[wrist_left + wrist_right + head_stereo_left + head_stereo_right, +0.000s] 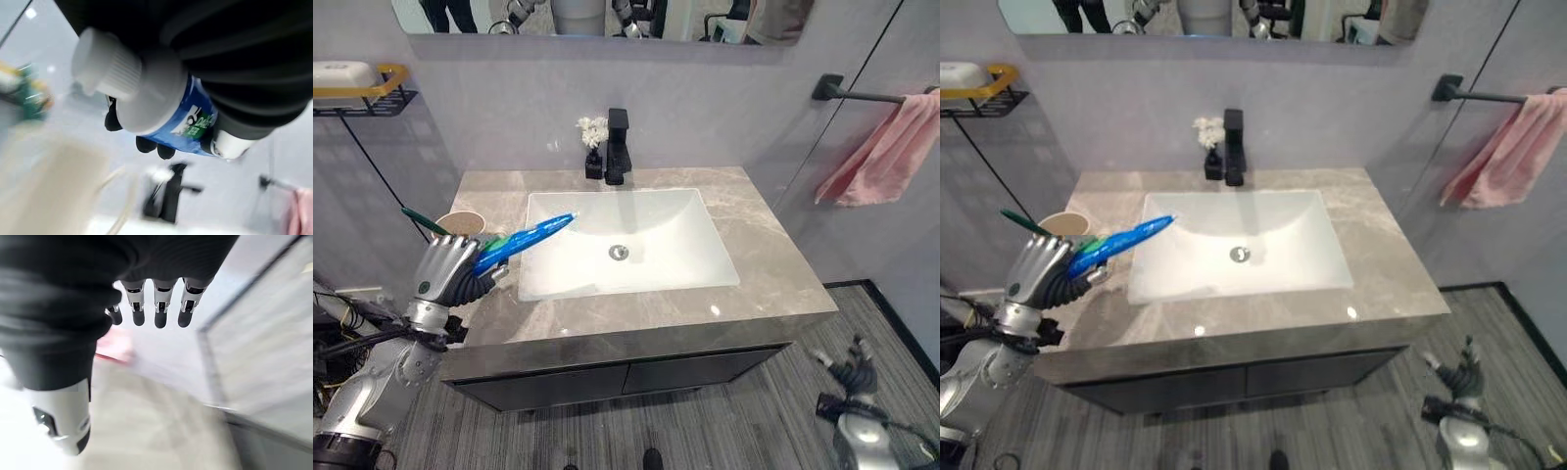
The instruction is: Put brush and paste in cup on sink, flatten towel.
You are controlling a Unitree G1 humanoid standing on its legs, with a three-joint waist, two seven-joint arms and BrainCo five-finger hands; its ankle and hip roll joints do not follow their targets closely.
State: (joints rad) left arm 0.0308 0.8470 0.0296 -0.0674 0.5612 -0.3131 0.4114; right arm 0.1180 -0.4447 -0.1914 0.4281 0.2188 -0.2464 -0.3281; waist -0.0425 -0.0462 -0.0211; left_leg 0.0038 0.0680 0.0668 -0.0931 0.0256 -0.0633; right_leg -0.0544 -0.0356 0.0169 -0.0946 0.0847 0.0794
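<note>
A: Where is the paste?
B: The blue toothpaste tube (524, 241) is in the left hand (450, 272), fingers curled round it, at about eight o'clock of the white sink basin (636, 269). Its flat end points toward the basin; the left wrist view shows its white cap (105, 68) beside the hand.

A: And the cup?
B: The paper cup (460, 224) stands on the bench (764, 264) just behind that hand, with a green toothbrush (423, 221) leaning out of it toward nine o'clock.

A: The towel?
B: The pink towel (886, 152) hangs bunched from the black rail (857, 95) on the wall at two o'clock.

A: The right hand?
B: The right hand (850, 375) hangs low at five o'clock over the floor, well apart from the bench, fingers (161, 308) straight and holding nothing.
</note>
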